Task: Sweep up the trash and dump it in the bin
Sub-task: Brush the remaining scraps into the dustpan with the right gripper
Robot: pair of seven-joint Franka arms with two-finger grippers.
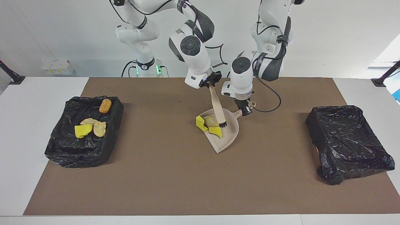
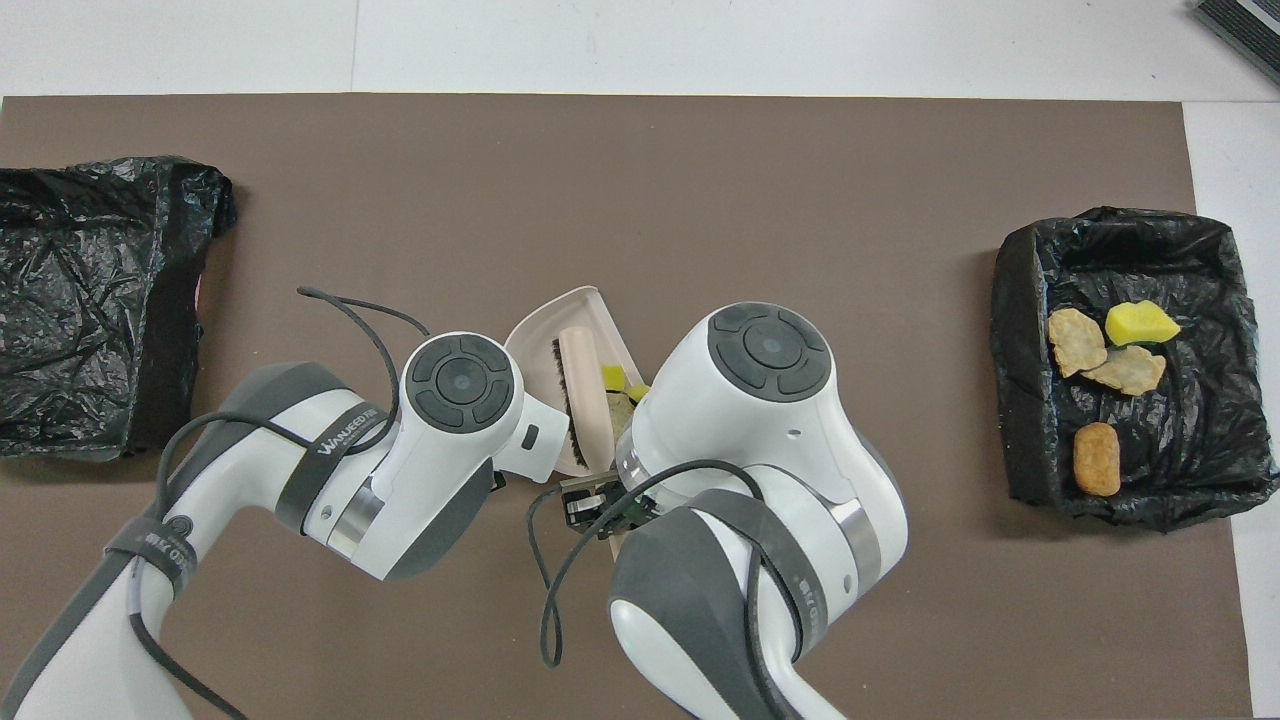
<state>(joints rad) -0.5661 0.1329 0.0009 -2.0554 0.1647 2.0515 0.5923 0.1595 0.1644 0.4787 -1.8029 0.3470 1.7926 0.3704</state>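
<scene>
The beige dustpan [image 1: 227,139] [image 2: 560,322] lies mid-table with its mouth pointing toward the right arm's end. My left gripper [image 1: 246,110] is shut on its handle. My right gripper [image 1: 210,85] is shut on the beige hand brush [image 1: 217,107] [image 2: 582,385], whose dark bristles rest inside the pan. Three pieces of trash sit at the pan's side toward the right arm's end: a yellow piece [image 1: 200,122] at the rim, a tan chunk [image 1: 211,121] and a yellow piece [image 1: 216,131] [image 2: 613,377]. In the overhead view the left wrist hides most of its gripper.
A black-lined bin [image 1: 62,153] [image 2: 1020,300] at the right arm's end holds several scraps, among them a yellow one [image 1: 82,130] and a brown one [image 1: 105,105]. A second black-lined bin [image 1: 347,140] [image 2: 90,300] stands at the left arm's end.
</scene>
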